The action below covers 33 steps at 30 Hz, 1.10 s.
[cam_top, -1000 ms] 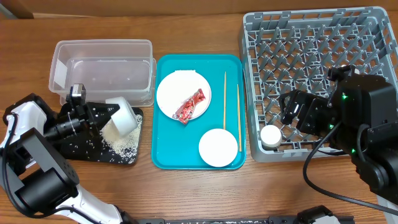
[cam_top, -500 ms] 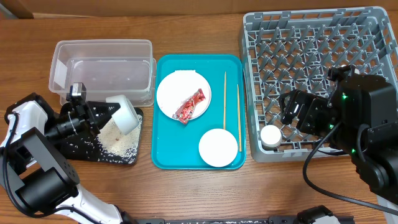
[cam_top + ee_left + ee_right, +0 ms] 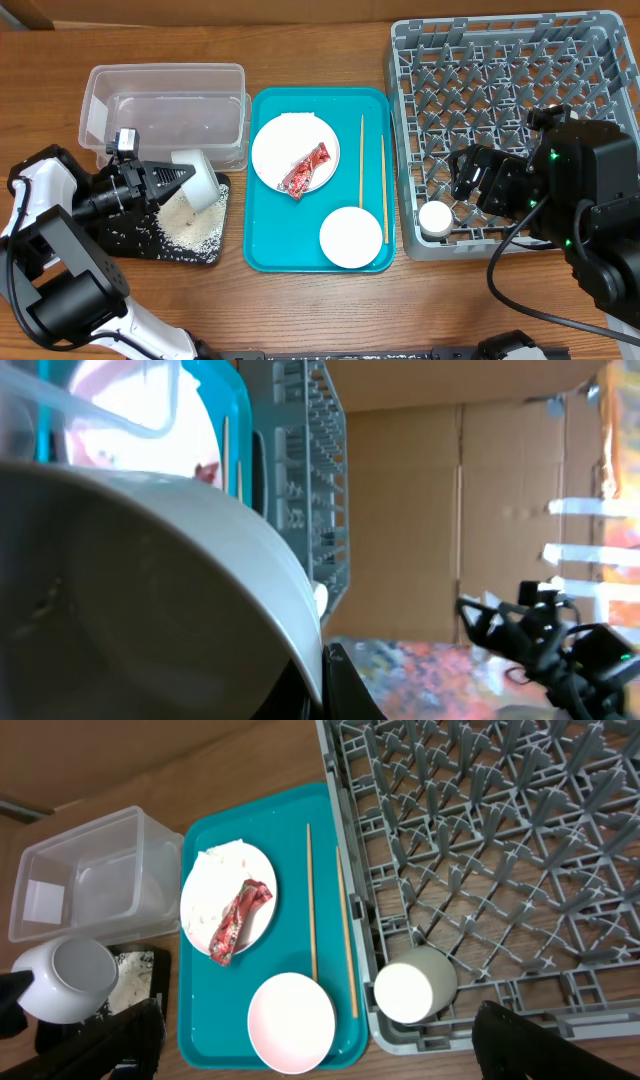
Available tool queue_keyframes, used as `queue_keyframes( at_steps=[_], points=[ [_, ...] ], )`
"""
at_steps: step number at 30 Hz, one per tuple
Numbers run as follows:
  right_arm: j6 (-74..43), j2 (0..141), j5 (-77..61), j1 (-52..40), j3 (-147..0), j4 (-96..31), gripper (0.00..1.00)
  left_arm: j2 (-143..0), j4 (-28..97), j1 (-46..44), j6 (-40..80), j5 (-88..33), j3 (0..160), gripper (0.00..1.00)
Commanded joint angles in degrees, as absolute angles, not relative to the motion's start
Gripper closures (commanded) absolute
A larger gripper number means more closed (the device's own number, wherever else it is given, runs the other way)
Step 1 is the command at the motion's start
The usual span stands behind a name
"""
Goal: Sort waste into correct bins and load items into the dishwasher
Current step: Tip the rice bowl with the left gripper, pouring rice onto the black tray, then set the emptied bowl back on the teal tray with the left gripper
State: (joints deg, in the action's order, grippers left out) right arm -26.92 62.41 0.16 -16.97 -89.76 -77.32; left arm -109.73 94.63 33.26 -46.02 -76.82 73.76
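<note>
Wooden table (image 3: 300,305), brown cardboard wall (image 3: 420,510)

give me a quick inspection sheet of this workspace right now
surface: wooden table, holds two trays, a tub and a rack
job's things: white bowl tipped over black tray, rice piled there; clear tub behind; plate with red wrapper, chopsticks and pink bowl on teal tray; cup in dish rack corner
clutter: nothing seen
grippers: left gripper shut on white bowl; right gripper open above rack, near cup
cables: black cable loops at table's right front
surroundings: cardboard wall beyond the table
</note>
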Motion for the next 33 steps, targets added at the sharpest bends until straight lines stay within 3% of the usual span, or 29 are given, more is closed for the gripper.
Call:
queue_keyframes(
  at_steps=[1,7,9,11,14,17,21,24,27,33],
  points=[
    [-26.52,62.11,-0.14,-17.02,-89.71,-77.36,0.00,-108.09,94.21,32.56,-45.34,-78.43,75.13,0.96],
    [-26.55,62.11,-0.16,-17.02,-89.71,-77.47,0.00,-107.55,92.88,31.38,-40.07,-77.52,75.59,0.96],
    [-26.52,62.11,-0.16,-17.02,-89.71,-77.49,0.00,-107.55,92.99,31.18,-33.04,-77.03,75.37,0.96],
    [-26.52,62.11,-0.14,-17.02,-89.71,-77.67,0.00,-107.33,95.83,30.09,-42.72,-78.19,75.92,0.96],
    [-26.52,62.11,-0.14,-17.02,-89.71,-77.49,0.00,-107.48,90.35,29.89,-33.61,-72.03,76.47,0.96],
    [-26.50,62.11,-0.14,-17.02,-89.71,-78.00,0.00,-106.28,97.01,27.38,-43.57,-71.00,76.53,0.96],
    [-26.52,62.11,-0.14,-17.02,-89.71,-78.11,0.00,-101.21,96.64,22.33,-41.30,-67.51,76.55,0.96],
    [-26.52,62.11,-0.14,-17.02,-89.71,-78.15,0.00,-96.07,90.70,16.99,-28.56,-59.53,76.62,0.96],
    [-26.50,62.11,-0.14,-17.02,-89.71,-78.22,0.00,-90.26,80.90,8.95,-7.27,-40.62,76.62,0.96],
    [-26.52,62.11,-0.14,-17.02,-89.71,-78.39,0.00,-85.65,72.10,-13.41,17.67,-15.42,76.53,0.96]
  ],
)
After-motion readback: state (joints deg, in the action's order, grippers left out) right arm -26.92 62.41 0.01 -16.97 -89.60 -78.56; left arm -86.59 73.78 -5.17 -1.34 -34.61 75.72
